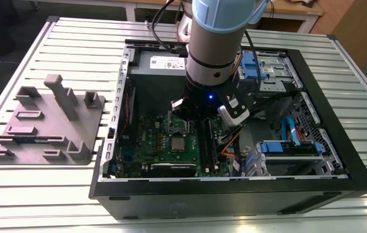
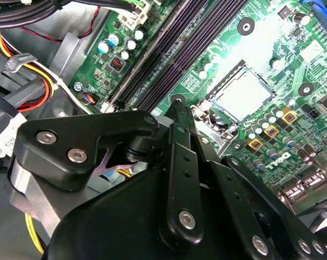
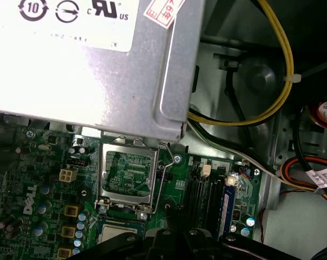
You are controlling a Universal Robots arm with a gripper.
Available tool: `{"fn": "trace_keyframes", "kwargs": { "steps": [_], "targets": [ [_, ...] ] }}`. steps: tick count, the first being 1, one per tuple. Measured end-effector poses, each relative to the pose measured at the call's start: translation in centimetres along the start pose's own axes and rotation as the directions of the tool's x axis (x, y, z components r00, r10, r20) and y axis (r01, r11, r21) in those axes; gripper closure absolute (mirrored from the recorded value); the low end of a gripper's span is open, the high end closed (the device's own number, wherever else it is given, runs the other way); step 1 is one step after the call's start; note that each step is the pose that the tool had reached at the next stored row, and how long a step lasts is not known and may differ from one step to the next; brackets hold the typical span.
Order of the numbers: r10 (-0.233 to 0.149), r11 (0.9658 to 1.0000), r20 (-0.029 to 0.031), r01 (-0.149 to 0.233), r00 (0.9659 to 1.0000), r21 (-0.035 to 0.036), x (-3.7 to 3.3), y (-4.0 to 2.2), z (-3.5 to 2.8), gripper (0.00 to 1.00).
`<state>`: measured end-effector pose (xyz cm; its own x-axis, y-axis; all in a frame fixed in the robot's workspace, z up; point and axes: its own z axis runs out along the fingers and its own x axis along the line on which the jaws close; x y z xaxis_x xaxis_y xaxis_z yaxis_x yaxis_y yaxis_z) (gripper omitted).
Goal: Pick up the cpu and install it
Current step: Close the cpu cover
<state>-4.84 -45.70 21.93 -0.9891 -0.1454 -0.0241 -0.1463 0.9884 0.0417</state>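
You have a white label (image 3: 60,21) with round certification marks and black print on the silver power supply (image 3: 98,86) in the first wrist view, and a red-and-white sticker (image 3: 164,11) at its edge. White lettering (image 3: 29,199) is printed on the green motherboard (image 3: 50,157). Small printed white tags (image 3: 325,176) wrap the orange and red wires (image 3: 301,161).

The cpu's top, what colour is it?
Silvery-grey; the cpu shows best in the second wrist view.

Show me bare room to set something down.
Free: table slats in front of the grey fixture and beyond it, at the exterior view's left. Crowded: inside the computer case, over the motherboard, where the arm hangs.
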Motion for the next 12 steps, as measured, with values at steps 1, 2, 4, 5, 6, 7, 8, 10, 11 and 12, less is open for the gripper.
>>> {"fn": "trace_keyframes", "kwargs": {
  "steps": [1,2,4,5,6,7,8,10,11,12],
  "targets": [
    [0.0,1.0,-0.0001,0.0,1.0,0.0,0.0,0.0,0.0,0.9],
    [0.0,1.0,0.0,0.0,1.0,0.0,0.0,0.0,0.0,0.9],
    [0.0,1.0,0.0,0.0,1.0,0.0,0.0,0.0,0.0,0.9],
    [0.0,1.0,0.0,0.0,1.0,0.0,0.0,0.0,0.0,0.9],
    [0.0,1.0,0.0,0.0,1.0,-0.0001,0.0,0.0,0.0,0.9],
    [0.0,1.0,0.0,0.0,1.0,-0.0001,0.0,0.0,0.0,0.9],
    [-0.002,1.0,-0.0002,0.002,1.0,-0.0001,-0.02,-0.01,0.01,0.9],
    [-0.014,0.9999,-0.0006,0.014,0.9999,-0.0003,-0.05,-0.01,0.03,0.9],
    [-0.024,0.9997,-0.001,0.024,0.9997,-0.0007,-0.06,-0.01,0.05,0.9],
    [-0.034,0.9994,-0.0014,0.034,0.9994,-0.0009,-0.06,-0.01,0.06,0.9]
  ]
}}
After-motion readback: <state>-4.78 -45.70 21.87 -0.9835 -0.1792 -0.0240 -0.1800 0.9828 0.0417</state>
